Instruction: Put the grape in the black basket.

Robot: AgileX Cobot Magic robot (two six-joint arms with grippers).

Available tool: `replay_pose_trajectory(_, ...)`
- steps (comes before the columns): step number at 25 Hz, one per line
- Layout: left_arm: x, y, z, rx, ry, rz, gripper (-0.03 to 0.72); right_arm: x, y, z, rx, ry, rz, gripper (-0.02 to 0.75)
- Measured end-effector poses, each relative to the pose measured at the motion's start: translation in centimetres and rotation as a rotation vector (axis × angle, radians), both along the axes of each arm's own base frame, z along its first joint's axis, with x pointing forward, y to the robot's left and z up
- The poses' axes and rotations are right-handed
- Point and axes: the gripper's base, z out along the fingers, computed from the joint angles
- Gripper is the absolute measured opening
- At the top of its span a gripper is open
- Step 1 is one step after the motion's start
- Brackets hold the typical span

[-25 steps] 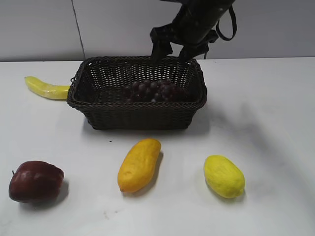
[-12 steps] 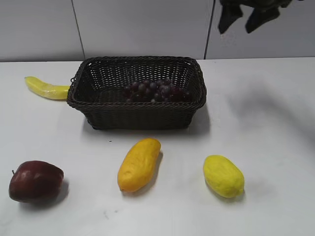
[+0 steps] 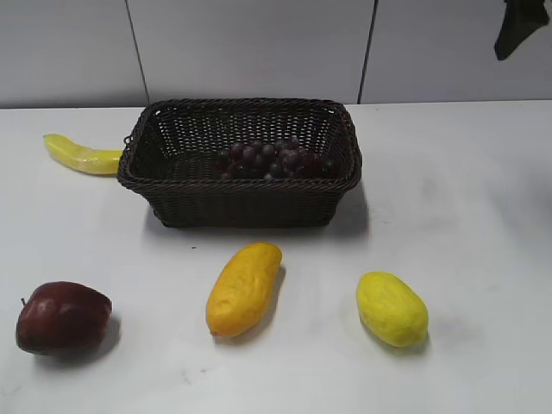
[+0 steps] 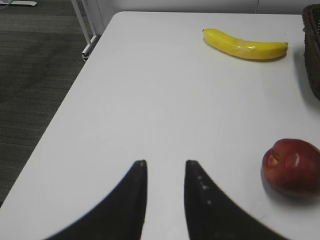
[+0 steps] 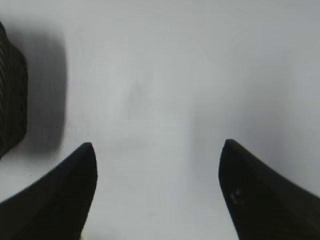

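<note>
The grape (image 3: 274,159), a dark red-purple bunch, lies inside the black basket (image 3: 172,185) toward its right half. The basket stands at the back middle of the white table. Its edge shows in the left wrist view (image 4: 312,55) and the right wrist view (image 5: 10,95). My right gripper (image 5: 156,147) is open and empty over bare table to the right of the basket. In the exterior view only a dark tip of it (image 3: 517,26) shows at the top right corner. My left gripper (image 4: 164,162) is open and empty over the table's left part.
A yellow banana (image 3: 82,155) (image 4: 245,45) lies left of the basket. A dark red apple (image 3: 62,317) (image 4: 292,165) sits front left. An orange mango (image 3: 244,287) and a yellow lemon-like fruit (image 3: 392,308) lie in front. The table's left edge (image 4: 65,105) drops to dark floor.
My right gripper rose from over the basket's back rim and moved away to the upper right, almost out of the exterior view. The grape stays in the basket.
</note>
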Motion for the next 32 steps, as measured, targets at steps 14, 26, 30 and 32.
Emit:
replay_pose_trajectory(14,0.0,0.0,0.0,0.0,0.0,0.0,0.228,-14.4,-0.8,-5.2,-0.011,0.131,-0.01,0.575)
replay_pose_trajectory(26,0.0,0.0,0.0,0.0,0.0,0.0,0.228,-24.4,-1.4,-9.0,-0.014,0.15,-0.013,0.575)
replay_pose_trajectory(30,0.0,0.0,0.0,0.0,0.0,0.0,0.228,-27.8,-1.5,-9.2,-0.01,0.091,-0.013,0.575)
replay_pose_trajectory(32,0.0,0.0,0.0,0.0,0.0,0.0,0.228,-29.0,-1.6,-8.5,-0.005,0.024,-0.014,0.575)
